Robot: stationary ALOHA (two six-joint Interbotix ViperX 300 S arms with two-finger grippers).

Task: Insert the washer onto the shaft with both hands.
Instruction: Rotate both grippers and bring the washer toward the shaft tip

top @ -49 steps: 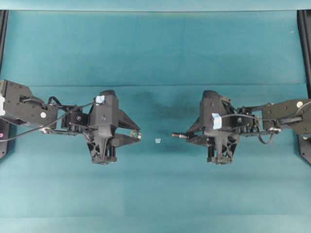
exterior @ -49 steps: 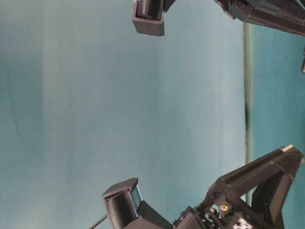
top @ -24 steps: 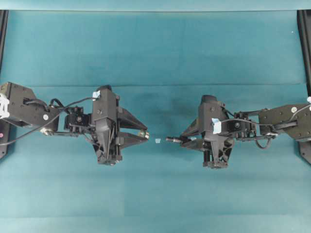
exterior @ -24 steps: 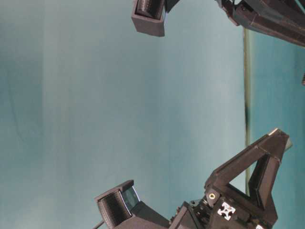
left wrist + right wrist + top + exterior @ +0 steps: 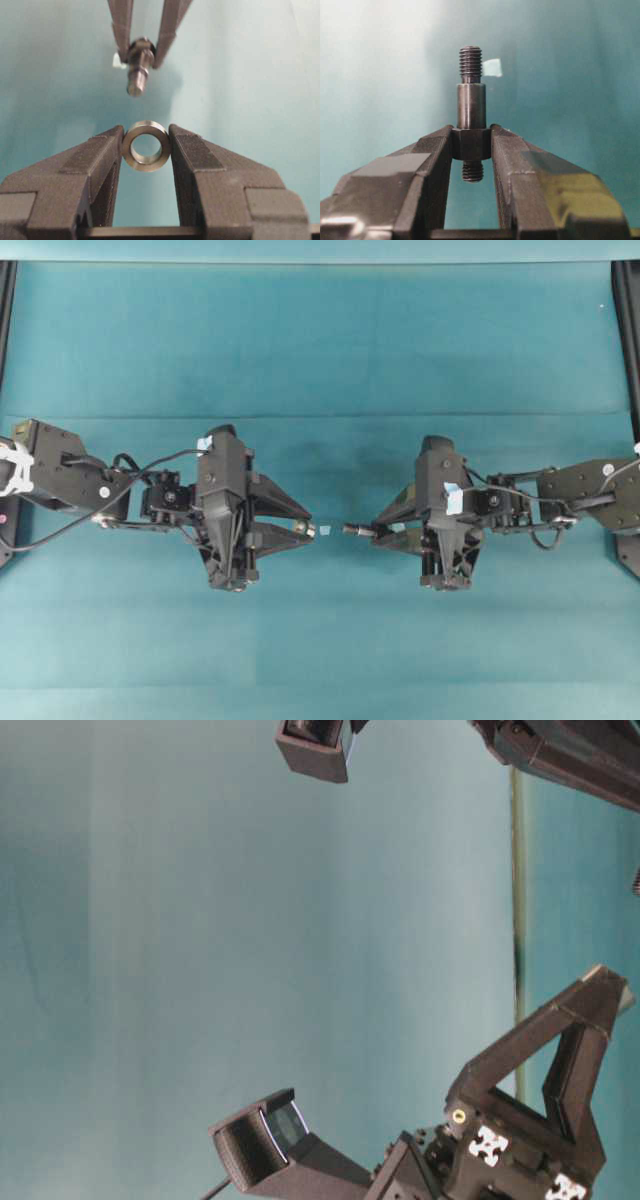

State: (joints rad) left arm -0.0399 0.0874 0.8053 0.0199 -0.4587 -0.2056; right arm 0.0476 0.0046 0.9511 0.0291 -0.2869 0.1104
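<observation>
Teal cloth is covering the table (image 5: 320, 340) under me, and a tiny pale scrap (image 5: 325, 530) is lying on it. Just left of that scrap, my left gripper (image 5: 303, 529) is clamping the washer (image 5: 146, 145) between its fingertips, the hole facing the shaft (image 5: 471, 111). Just right of the scrap, my right gripper (image 5: 374, 532) is squeezing the shaft by its thick collar, the threaded tip pointing at the washer. Washer and shaft are sitting close, not touching, roughly in line.
</observation>
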